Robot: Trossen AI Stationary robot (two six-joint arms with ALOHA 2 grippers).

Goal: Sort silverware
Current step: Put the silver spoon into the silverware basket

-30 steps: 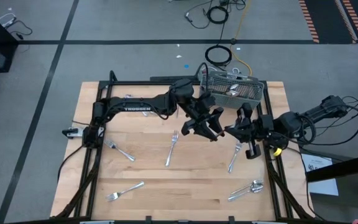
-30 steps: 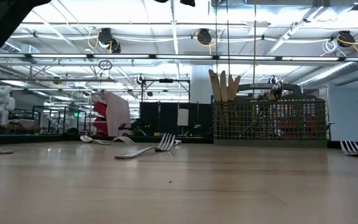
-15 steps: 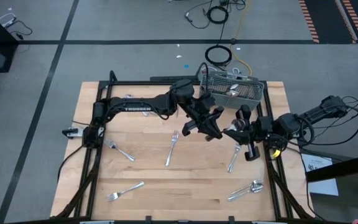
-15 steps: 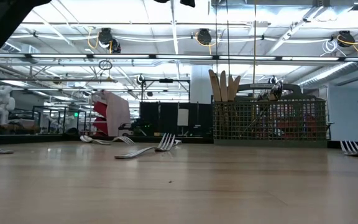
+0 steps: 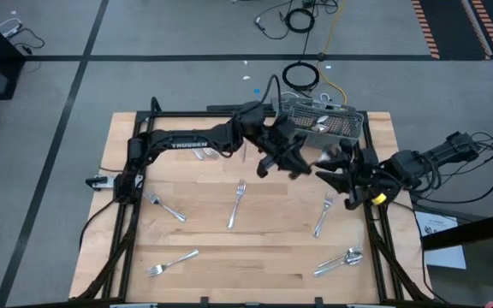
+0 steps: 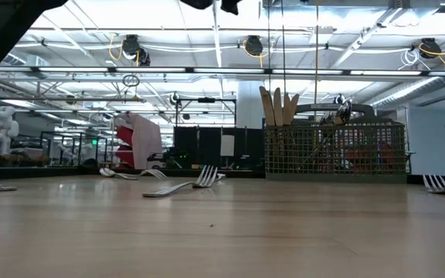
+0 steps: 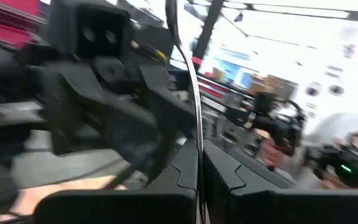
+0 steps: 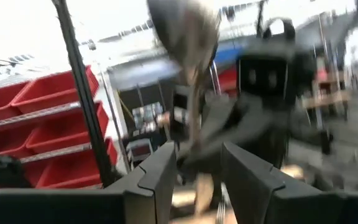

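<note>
1. Silver spoon [image 8: 185, 31] is the piece I am working with. It is up in the air between my two tools, near the grey caddy [image 5: 319, 124], not on the bench [image 5: 255, 248].
2. My left tool [image 7: 199, 155] is clenched on the thin handle of the spoon [image 7: 188, 81]. My right tool [image 8: 197, 158] has its fingers apart, with the handle in the gap, so I think it is letting go.
3. To do this well, I should keep the left tool tight and pull the right tool straight back, so it does not bump the spoon.
4. Next, I think, I should turn the spoon upright and lower it slowly into the right slot of the caddy. I should let go only when it is well inside.
5. Seen from the low view, the caddy [image 6: 334, 150] has tall tan sticks [image 6: 276, 104] standing at one end. They look like wood. Some silver pieces [image 6: 338, 112] poke up next to them. I cannot tell what kind they are.
6. More silverware waits on the bench: a fork [image 5: 236, 204] in the middle, a fork [image 5: 322, 214] near my right tool, a fork [image 5: 165, 207] on the left side, a fork [image 5: 171, 261] near the front and a small pile [image 5: 341, 261] at the front right.
</note>
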